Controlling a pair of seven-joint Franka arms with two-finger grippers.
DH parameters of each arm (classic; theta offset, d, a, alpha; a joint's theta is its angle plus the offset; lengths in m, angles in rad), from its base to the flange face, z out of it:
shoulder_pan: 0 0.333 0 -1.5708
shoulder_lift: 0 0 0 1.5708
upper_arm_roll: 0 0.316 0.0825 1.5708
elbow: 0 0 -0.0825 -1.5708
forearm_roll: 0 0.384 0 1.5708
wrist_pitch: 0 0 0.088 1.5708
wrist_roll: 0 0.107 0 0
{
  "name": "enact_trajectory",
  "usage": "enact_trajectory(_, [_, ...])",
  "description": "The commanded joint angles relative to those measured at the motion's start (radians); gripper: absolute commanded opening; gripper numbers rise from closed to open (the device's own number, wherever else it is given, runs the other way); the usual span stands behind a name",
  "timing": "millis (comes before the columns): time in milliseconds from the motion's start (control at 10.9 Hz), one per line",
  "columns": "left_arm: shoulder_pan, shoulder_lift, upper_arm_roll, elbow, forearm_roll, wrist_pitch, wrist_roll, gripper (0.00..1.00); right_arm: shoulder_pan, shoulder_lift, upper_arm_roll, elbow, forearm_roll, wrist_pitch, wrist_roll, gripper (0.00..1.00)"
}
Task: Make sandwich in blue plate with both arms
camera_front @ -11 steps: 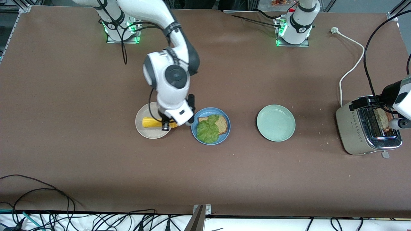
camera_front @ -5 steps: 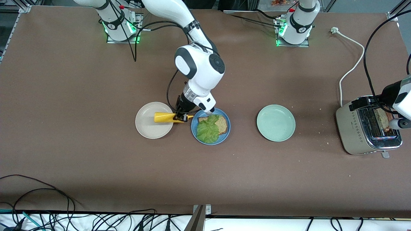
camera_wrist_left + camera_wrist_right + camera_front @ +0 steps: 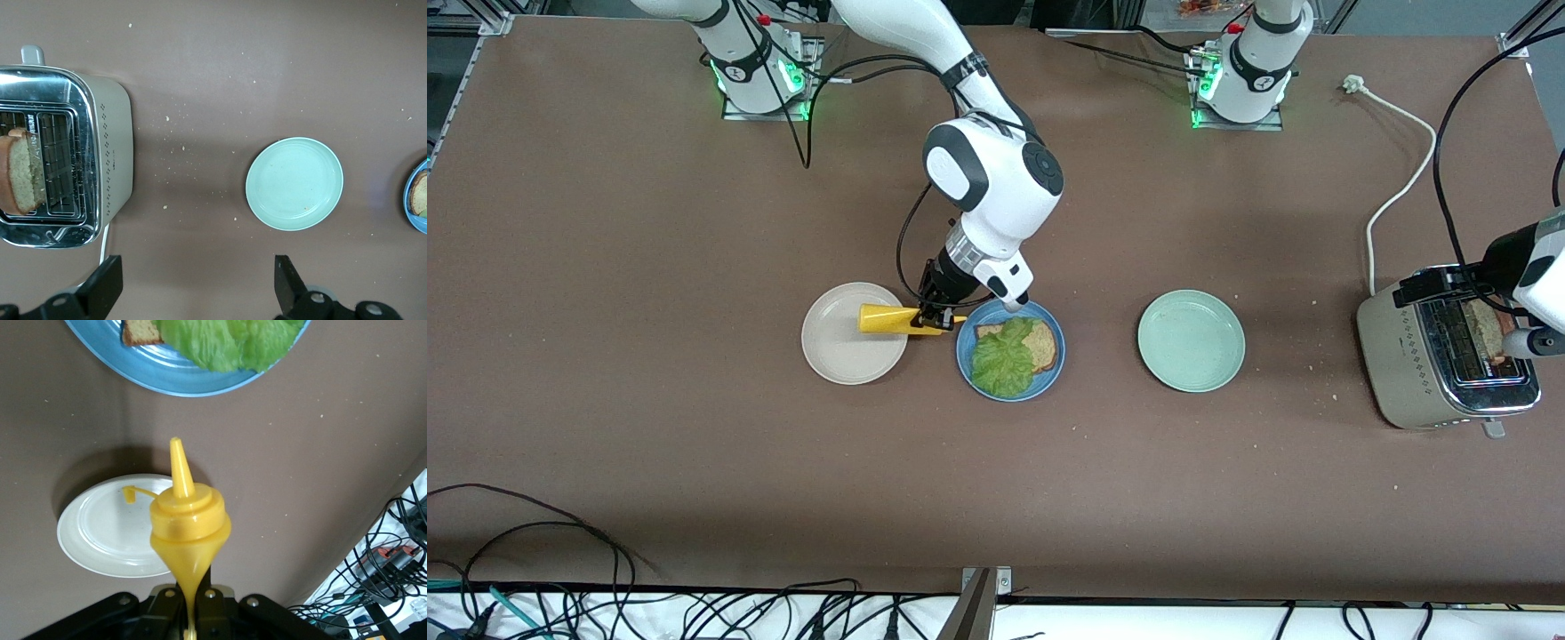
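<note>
sandwich [image 3: 1014, 354] is half built. right gripper [image 3: 930, 320] fingers clamped on sauce bottle [image 3: 889, 319], next set it down on beige plate. left gripper [image 3: 193, 293] waits, fingers apart, over toaster [image 3: 1440, 360].

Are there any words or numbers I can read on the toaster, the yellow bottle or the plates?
None can be read.
Toaster: only a dotted pattern on its side and lettering on its top, too small to read.
Yellow bottle: plain, no label showing.
Blue plate, beige plate, green plate: plain.
Arm bases: a small round mark, too small to read.
</note>
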Motion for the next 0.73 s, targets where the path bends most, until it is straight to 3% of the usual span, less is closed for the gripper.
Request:
enact_trajectory(0, [-0.003, -0.002, -0.005, -0.007, 0.032, -0.011, 0.02, 1.0, -0.014, -0.059, -0.025, 0.016, 0.081, -0.038, -0.003, 0.03])
enact_trajectory(275, [-0.035, 0.0, -0.016, -0.002, 0.108, -0.042, 0.023, 1.0, -0.128, -0.146, -0.038, 0.014, 0.277, -0.066, -0.117, 0.03])
enact_trajectory(642, [-0.025, 0.024, -0.011, 0.004, 0.098, -0.036, 0.032, 1.0, -0.339, -0.206, -0.038, 0.014, 0.607, -0.141, -0.317, 0.03])
